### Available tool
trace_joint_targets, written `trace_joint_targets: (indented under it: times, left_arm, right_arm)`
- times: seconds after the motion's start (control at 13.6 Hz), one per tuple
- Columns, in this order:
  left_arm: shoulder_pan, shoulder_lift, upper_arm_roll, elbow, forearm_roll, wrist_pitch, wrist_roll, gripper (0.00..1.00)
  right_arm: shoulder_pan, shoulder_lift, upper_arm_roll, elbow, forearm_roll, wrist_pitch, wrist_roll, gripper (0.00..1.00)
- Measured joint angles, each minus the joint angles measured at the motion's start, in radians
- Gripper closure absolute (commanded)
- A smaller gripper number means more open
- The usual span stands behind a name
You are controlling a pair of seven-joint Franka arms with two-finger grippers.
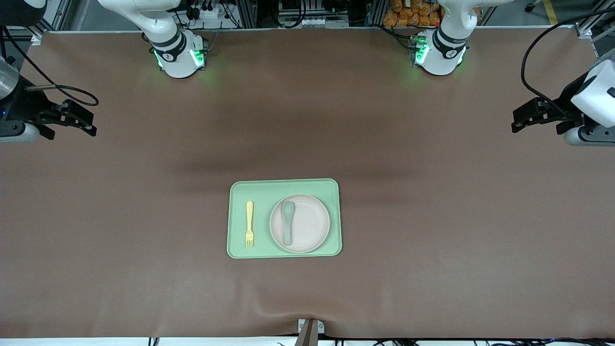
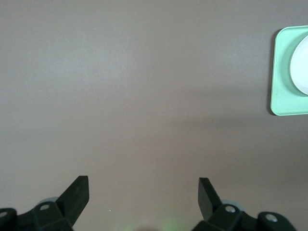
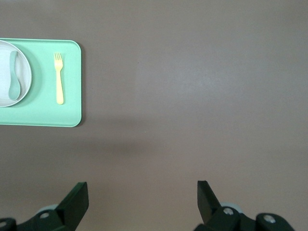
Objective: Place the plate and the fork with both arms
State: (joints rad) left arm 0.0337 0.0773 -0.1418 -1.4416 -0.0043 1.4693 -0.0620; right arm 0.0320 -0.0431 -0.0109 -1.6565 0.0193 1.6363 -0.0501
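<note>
- Plate (image 1: 300, 224): round, off-white, low rim; on green tray (image 1: 240, 250) with spoon (image 1: 288, 222) on it, well apart from both grippers
- Fork (image 1: 249, 223): pale yellow, on tray beside plate
- Left gripper (image 1: 518, 123), right gripper (image 1: 89, 126): released, waiting over bare table (image 1: 432, 216)

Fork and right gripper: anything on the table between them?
Nothing. The right wrist view shows only bare brown table from the fork on the tray out to the open right gripper.

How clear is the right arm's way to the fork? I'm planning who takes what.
Probably clear. The fork lies bare on the tray, beside the plate, toward the right arm's end. The right gripper hangs open over bare table, nothing between.
</note>
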Motion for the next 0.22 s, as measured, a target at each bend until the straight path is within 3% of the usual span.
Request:
trace_joint_targets:
  times: [0.22]
  left_arm:
    - [-0.001, 0.000, -0.010, 0.000, 0.000, 0.000, -0.002, 0.00]
  right_arm:
    - [0.000, 0.000, 0.002, 0.001, 0.000, -0.001, 0.000, 0.00]
